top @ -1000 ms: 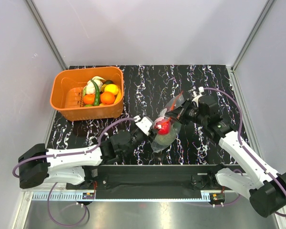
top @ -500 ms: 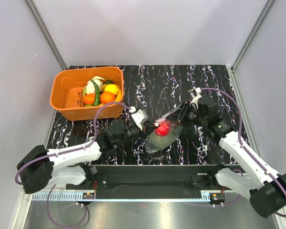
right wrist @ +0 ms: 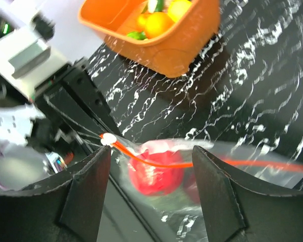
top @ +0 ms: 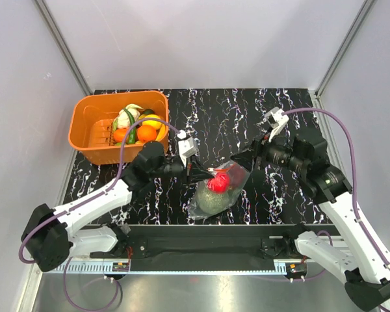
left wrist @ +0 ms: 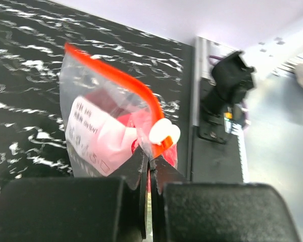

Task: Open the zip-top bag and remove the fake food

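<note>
The zip-top bag (top: 210,203) lies at the table's near middle, its orange-red zip strip (left wrist: 122,78) stretched between both grippers. My left gripper (top: 196,170) is shut on the strip's end just below the white slider (left wrist: 164,133), as the left wrist view (left wrist: 150,160) shows. My right gripper (top: 247,160) is open wide at the bag's other end. In the right wrist view (right wrist: 151,148) the strip crosses between its fingers without being pinched. Inside the bag are the shiny red ball (top: 218,181) (right wrist: 156,174) and the dark green piece (top: 211,201). A darker red piece (right wrist: 191,187) shows beside the ball.
The orange basket (top: 84,136) stands at the back left, holding orange and yellow fruit balls, a white garlic-like piece and green pieces. It also shows in the right wrist view (right wrist: 182,50). Grey walls close in the table on three sides.
My left arm has swung toward the basket, still holding the bag's end. My right arm has risen and drawn back to the right. The bag now stretches lower toward the near edge.
</note>
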Controlling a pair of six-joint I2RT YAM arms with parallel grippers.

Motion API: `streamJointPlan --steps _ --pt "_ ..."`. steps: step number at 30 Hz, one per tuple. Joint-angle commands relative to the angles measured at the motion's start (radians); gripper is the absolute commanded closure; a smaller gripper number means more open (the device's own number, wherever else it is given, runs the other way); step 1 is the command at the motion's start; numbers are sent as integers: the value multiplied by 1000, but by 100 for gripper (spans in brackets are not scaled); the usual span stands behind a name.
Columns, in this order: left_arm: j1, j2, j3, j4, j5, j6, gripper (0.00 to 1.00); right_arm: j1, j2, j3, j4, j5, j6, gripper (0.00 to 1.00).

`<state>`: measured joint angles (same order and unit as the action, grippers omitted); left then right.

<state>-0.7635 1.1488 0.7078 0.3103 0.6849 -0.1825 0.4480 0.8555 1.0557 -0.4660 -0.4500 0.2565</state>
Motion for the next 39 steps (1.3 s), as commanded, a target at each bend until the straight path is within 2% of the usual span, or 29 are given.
streamJointPlan --steps 1,5,14,32,39 --pt "12 -34 91 -97 159 34 100 8 25 41 -36 -108 -178 28" --pt "13 -49 101 -120 177 29 100 41 36 66 -30 -127 -243 31" --pt "24 -44 119 -180 200 49 100 279 96 93 7 -42 -312 40" --pt "27 -23 144 -212 216 58 100 363 158 87 -23 -36 -378 48" --pt "27 -18 145 -215 219 57 100 403 189 84 -28 16 -390 50"
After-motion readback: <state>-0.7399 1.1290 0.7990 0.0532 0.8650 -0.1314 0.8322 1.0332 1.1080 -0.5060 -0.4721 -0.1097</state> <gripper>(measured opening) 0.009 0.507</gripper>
